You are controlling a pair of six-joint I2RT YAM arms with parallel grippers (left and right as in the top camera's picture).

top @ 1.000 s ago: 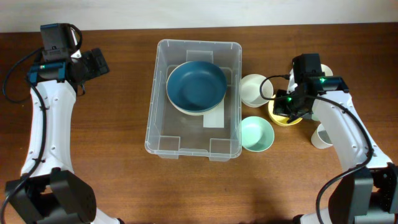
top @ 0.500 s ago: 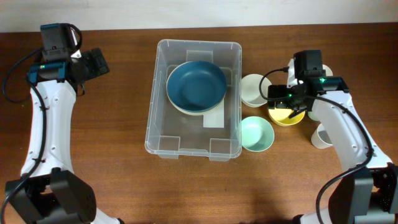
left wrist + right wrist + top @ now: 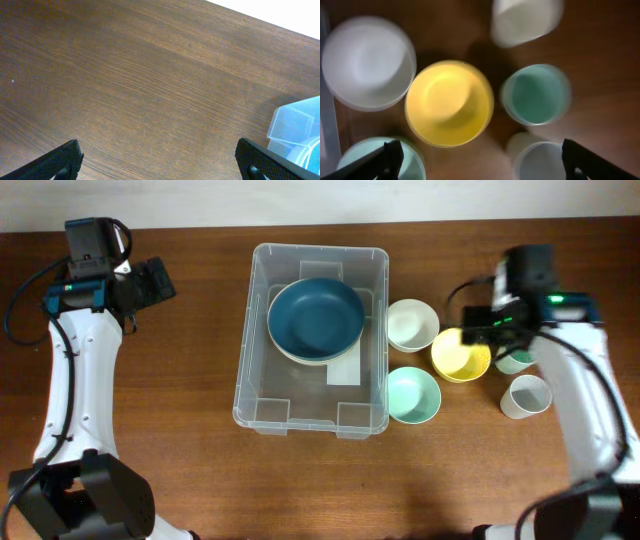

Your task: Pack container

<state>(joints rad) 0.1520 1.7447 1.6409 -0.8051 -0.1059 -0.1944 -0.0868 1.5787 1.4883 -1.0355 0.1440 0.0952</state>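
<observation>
Clear container (image 3: 250, 370) holding blue bowl (image 3: 315, 317), right fingers (image 3: 390, 157) spread wide above yellow bowl (image 3: 449, 102); left fingers (image 3: 62, 160) wide over wooden table (image 3: 150, 75)

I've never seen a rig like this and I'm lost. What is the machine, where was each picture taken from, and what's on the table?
These are two robot arms at a wooden table, each ending in a two-finger gripper. The wide picture looks straight down from above. The other two come from cameras on the wrists, with the dark fingers at the bottom corners. The left gripper and right gripper are both open, holding nothing. A clear container holds a blue bowl. Beside it sit a white bowl, a yellow bowl, a mint bowl, a teal cup and a white cup.
</observation>
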